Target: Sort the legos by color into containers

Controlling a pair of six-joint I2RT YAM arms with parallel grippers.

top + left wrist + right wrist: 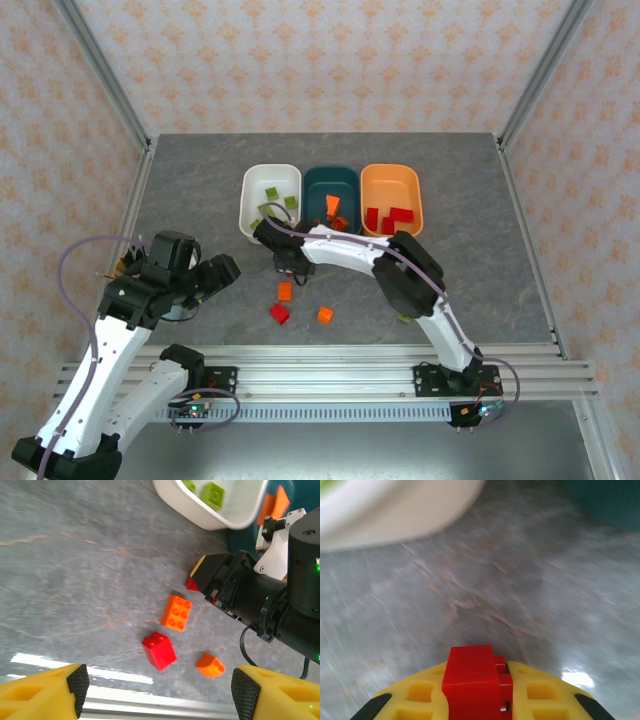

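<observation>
Free to pass over bare grey tabletop [190,190] left of the white rounded plastic tub [246,205] and right of the orange rounded plastic tub [420,200]. Barred in front of the tubs by the white right arm [345,250] stretched across. Cluttered nearer by a loose orange plastic brick [285,291] and a red plastic brick [279,313], just beside each other.

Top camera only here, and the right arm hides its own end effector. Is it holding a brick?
Observer: Yes. In the right wrist view a red brick sits clamped between the yellow fingers of the right end effector.
Operator: And the lower loose orange piece, what shape?
Observer: The left wrist view shows one side of that orange piece rounded, not square.
Operator: Left end effector?
Observer: Its fingers stand wide open, holding nothing.
</observation>
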